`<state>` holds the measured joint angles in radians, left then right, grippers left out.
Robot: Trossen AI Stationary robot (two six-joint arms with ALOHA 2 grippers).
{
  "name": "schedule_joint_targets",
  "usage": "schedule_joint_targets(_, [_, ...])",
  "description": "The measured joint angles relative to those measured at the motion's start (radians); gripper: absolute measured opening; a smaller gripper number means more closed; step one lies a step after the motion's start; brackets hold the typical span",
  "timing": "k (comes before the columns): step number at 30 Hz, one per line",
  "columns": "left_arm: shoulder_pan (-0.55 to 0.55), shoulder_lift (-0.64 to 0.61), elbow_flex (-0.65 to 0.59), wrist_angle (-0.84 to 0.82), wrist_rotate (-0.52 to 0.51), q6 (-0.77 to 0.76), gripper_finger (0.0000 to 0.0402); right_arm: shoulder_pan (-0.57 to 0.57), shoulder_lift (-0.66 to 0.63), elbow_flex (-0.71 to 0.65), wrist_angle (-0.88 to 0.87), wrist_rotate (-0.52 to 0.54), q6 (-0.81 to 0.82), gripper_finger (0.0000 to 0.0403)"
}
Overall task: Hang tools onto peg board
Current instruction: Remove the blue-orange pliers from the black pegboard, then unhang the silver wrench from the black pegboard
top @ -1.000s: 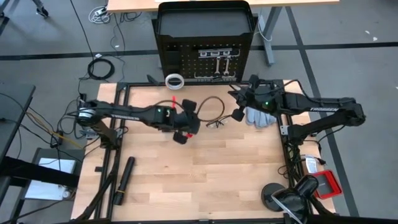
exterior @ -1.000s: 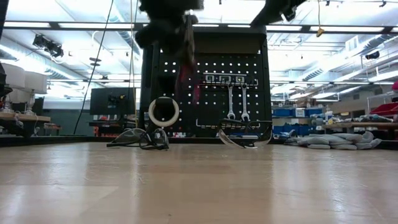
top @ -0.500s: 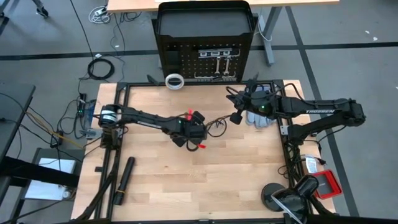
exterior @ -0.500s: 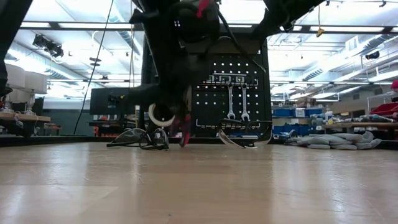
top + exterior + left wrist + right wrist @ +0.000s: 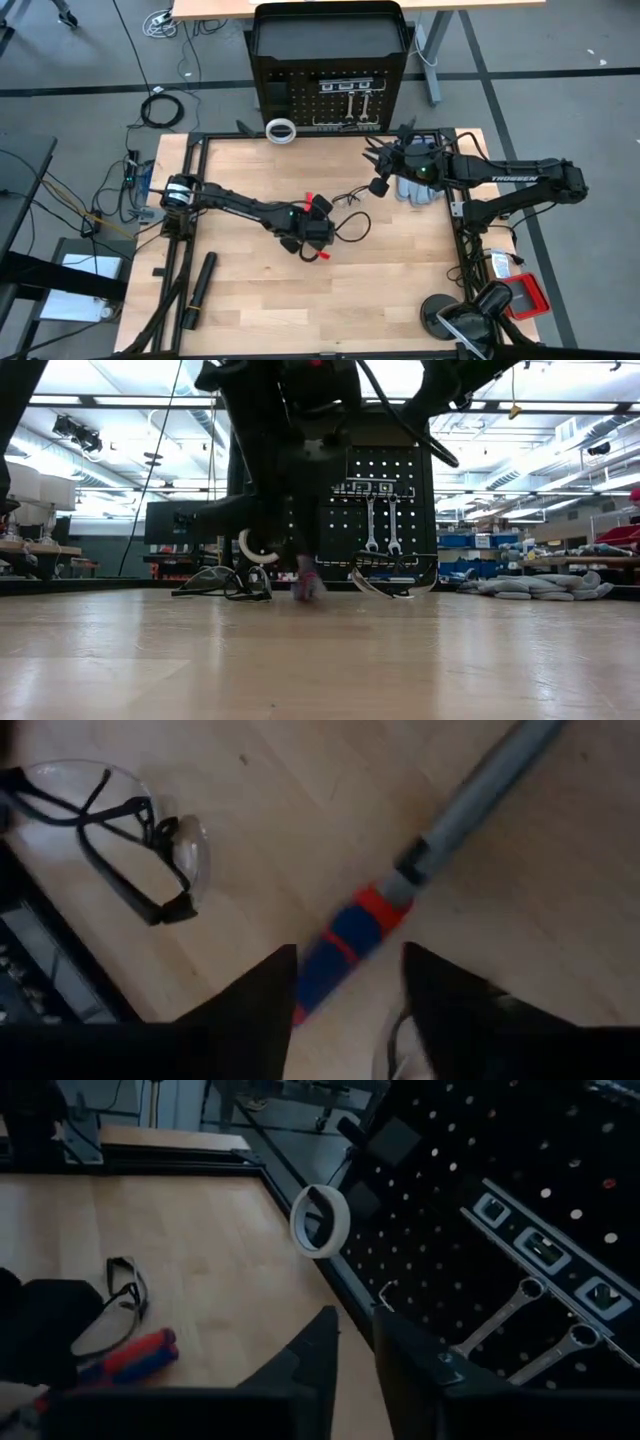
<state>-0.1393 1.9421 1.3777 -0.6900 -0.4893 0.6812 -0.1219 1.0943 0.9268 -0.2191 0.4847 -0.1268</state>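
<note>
The red-and-blue-handled pliers [image 5: 355, 925] lie flat on the table. My left gripper [image 5: 348, 952] is low over them and open, with one finger on each side of their handle end; in the high view it [image 5: 322, 248] is near the table's middle. Two black-framed glasses [image 5: 130, 850] [image 5: 390, 575] rest on the table close by. The peg board [image 5: 330, 60] stands upright past the far edge, with wrenches [image 5: 380, 525] hanging on it and the white tape ring [image 5: 320, 1220] against its lower left. My right gripper [image 5: 380, 185] hovers at the far right, its fingers a little apart and empty. My left gripper points steeply down over the pliers' handle end [image 5: 300, 1010], which lies on the table between the open fingers. I cannot tell whether either finger touches it.
Grey gloves [image 5: 415, 188] lie under the right arm at the far right. A long black cylinder [image 5: 200, 288] sits on the table by its near left edge. Bare wood stretches across the near half [image 5: 380, 290].
My left gripper has come down toward the table's near edge. The pliers, which hung upright below it with their tip well above the table, now lie flat on the wood.
</note>
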Motion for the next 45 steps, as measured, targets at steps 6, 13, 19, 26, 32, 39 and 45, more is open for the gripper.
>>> schedule_joint_targets(6, [-0.015,-0.065,0.000,-0.028,0.013,-0.098,0.0223,-0.019,-0.003,0.000,0.030,0.001,0.001,0.0113])
schedule_joint_targets(13, [0.026,-0.281,-0.102,0.080,0.029,-0.307,0.0207,-0.038,0.008,-0.017,0.132,0.017,0.023,0.0122])
schedule_joint_targets(19, [0.027,-0.564,-0.457,0.444,-0.042,-0.403,0.0187,-0.069,0.057,-0.155,0.561,0.074,-0.075,0.0122])
schedule_joint_targets(26, [0.030,-0.810,-0.787,0.749,-0.158,-0.561,0.0177,-0.166,0.219,-0.167,0.735,0.075,-0.088,0.0124])
schedule_joint_targets(32, [0.116,-0.844,-0.962,0.909,-0.262,-0.617,0.0177,-0.222,0.347,-0.135,0.792,0.072,-0.045,0.0124])
schedule_joint_targets(39, [0.295,-0.816,-1.046,1.160,-0.176,-0.634,0.0177,-0.288,0.475,-0.038,0.795,0.072,-0.052,0.0124])
schedule_joint_targets(45, [0.365,-0.816,-1.094,1.390,-0.150,-0.645,0.0177,-0.331,0.540,-0.041,0.827,0.072,0.021,0.0124])
